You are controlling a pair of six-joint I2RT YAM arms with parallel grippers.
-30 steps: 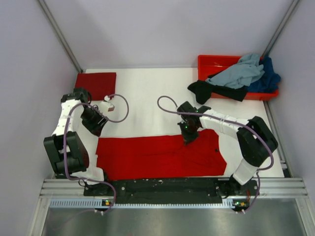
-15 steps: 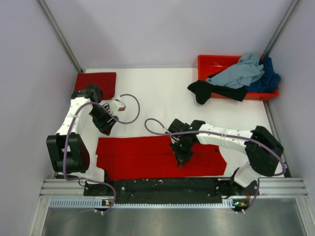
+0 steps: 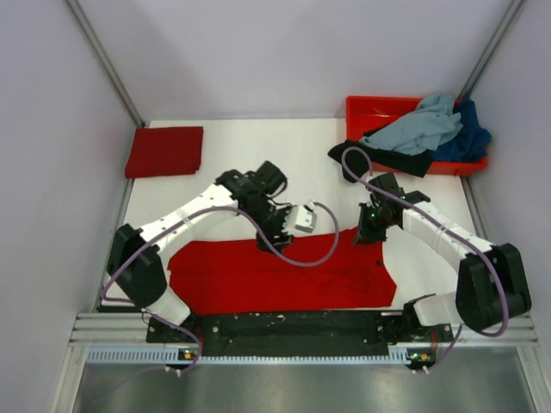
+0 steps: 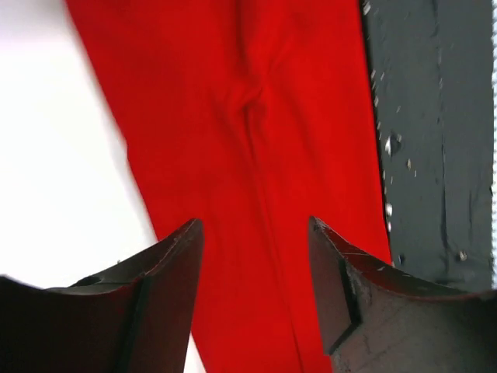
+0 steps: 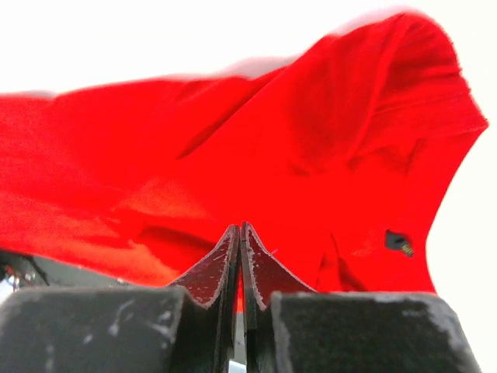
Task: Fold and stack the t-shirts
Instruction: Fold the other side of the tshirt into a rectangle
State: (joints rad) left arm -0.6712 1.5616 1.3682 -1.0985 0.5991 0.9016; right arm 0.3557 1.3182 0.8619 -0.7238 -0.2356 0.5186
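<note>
1. Now the left gripper (image 4: pixel 255 224) has swung in from the table's side. Its jaws are wide apart and empty, and the bright red shirt (image 3: pixel 258 275) lies directly beneath them.
2. Meanwhile the right gripper (image 5: pixel 239 229) has drawn back from the cloth's middle to its far right corner, fingers pressed together. The shirt's edge peaks up toward them, but I cannot tell whether they hold a pinch of it.
3. Both grippers now flank the far edge, so the next fold looks close. The folded darker red shirt (image 3: pixel 165 151) waits well off beyond the left gripper. The remaining shirts are heaped in the tray (image 3: pixel 366 105) past the right one.
</note>
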